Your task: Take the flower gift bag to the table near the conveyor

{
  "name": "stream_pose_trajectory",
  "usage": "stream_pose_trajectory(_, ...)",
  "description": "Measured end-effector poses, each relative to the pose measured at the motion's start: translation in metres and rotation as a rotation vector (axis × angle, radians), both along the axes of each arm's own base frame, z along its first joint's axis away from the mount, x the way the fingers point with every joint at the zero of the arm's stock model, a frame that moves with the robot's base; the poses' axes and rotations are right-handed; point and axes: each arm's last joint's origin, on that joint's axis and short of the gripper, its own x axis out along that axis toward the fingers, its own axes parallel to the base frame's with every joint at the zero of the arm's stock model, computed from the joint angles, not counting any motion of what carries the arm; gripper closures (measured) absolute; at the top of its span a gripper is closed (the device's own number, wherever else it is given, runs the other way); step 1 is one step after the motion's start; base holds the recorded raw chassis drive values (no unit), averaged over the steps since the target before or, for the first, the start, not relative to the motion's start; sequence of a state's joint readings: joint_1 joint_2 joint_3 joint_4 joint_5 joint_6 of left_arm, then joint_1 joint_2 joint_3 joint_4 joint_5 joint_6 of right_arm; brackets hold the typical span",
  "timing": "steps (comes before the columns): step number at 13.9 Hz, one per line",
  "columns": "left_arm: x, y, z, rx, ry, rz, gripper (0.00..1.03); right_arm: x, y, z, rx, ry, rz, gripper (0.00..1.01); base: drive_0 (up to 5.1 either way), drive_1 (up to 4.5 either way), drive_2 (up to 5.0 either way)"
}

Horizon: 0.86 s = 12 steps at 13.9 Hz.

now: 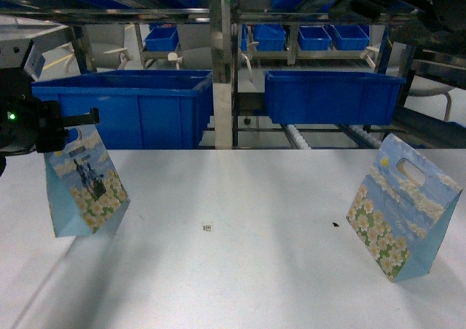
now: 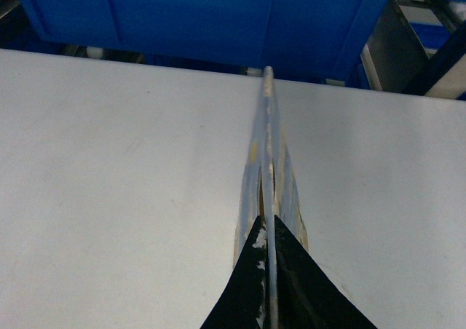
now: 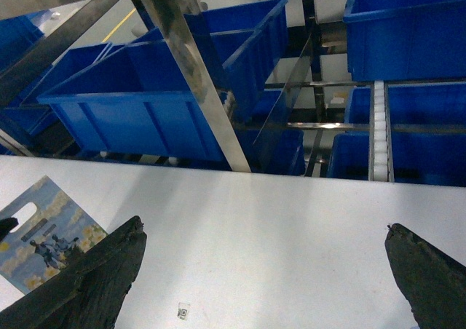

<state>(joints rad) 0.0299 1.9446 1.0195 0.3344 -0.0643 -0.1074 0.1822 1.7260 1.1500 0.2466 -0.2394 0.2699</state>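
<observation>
A light-blue flower gift bag (image 1: 84,187) with white daisies hangs tilted at the left of the white table (image 1: 233,271). My left gripper (image 1: 69,129) is shut on its top edge. The left wrist view shows the bag (image 2: 269,154) edge-on, pinched between the black fingers (image 2: 244,300). I cannot tell whether its bottom corner touches the tabletop. A second flower bag (image 1: 404,209) stands leaning on the table at the right. My right gripper (image 3: 266,231) is open over bare tabletop, and the held bag (image 3: 44,234) lies far to its left. The conveyor (image 1: 298,136) runs behind the table.
Two large blue bins (image 1: 124,103) (image 1: 331,96) sit on the steel rack just past the table's far edge, with smaller bins (image 1: 313,36) behind. A steel post (image 1: 222,67) stands between them. A small printed marker (image 1: 207,228) lies mid-table. My right arm (image 1: 415,9) hangs dark at the top right.
</observation>
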Motion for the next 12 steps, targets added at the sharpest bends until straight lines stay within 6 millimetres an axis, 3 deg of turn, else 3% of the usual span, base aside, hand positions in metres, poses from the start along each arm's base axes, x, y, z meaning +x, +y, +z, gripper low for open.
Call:
stream_pose_trajectory(4, -0.001, 0.0, -0.002, 0.001, -0.013, 0.008, 0.97, 0.0, 0.0, 0.0, 0.0, 0.0, 0.0, 0.03, 0.0, 0.0, 0.0)
stream_pose_trajectory(8, -0.003, -0.003, 0.004, -0.015, -0.012, 0.018, 0.48, 0.0, 0.0, 0.0, 0.0, 0.0, 0.0, 0.03, 0.0, 0.0, 0.0)
stream_pose_trajectory(11, -0.013, 0.006, 0.047, -0.028, -0.099, 0.143, 0.12, 0.0, 0.0, 0.0, 0.0, 0.0, 0.0, 0.03, 0.0, 0.0, 0.0)
stream_pose_trajectory(12, -0.017, 0.012, 0.08, -0.051, -0.203, 0.203, 0.04, 0.0, 0.0, 0.0, 0.0, 0.0, 0.0, 0.03, 0.0, 0.0, 0.0)
